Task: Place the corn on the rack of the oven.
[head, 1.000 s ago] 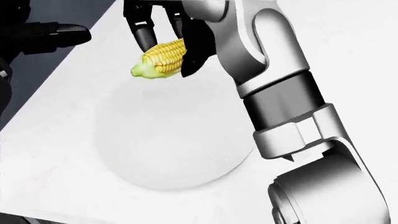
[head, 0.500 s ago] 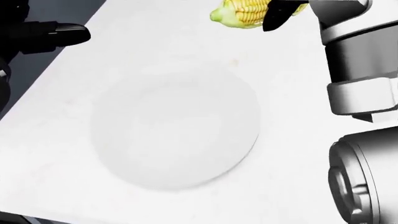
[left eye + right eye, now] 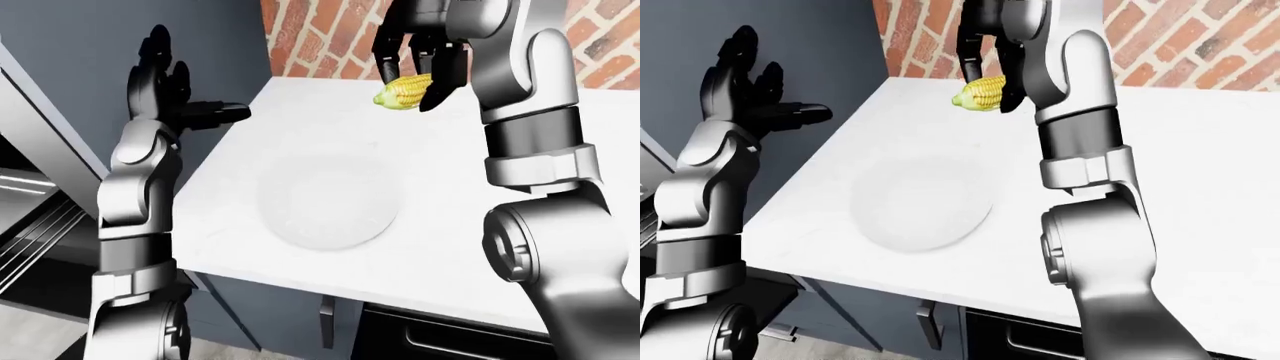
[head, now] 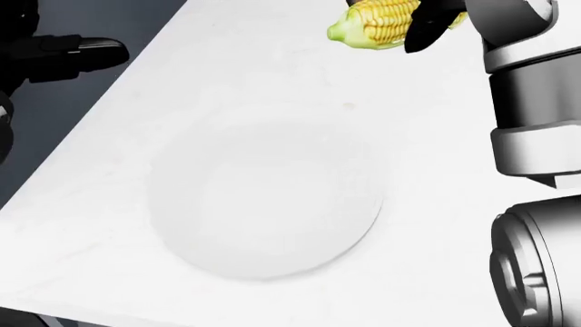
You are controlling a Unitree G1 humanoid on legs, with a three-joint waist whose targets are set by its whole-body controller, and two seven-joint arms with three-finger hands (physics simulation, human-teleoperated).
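Right hand (image 3: 420, 56) fingers clamped round the corn (image 3: 402, 91), up over the counter (image 3: 440, 225) nr its far edge past the white plate (image 3: 325, 202), left hand (image 3: 165, 90) splayed wide, holding nothing, off counter's left edge.

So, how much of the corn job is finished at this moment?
Done: the corn is picked up, off the plate. In hand: the right hand grips it above the counter; the left hand is open. Left: carrying it to the oven rack at the left edge.
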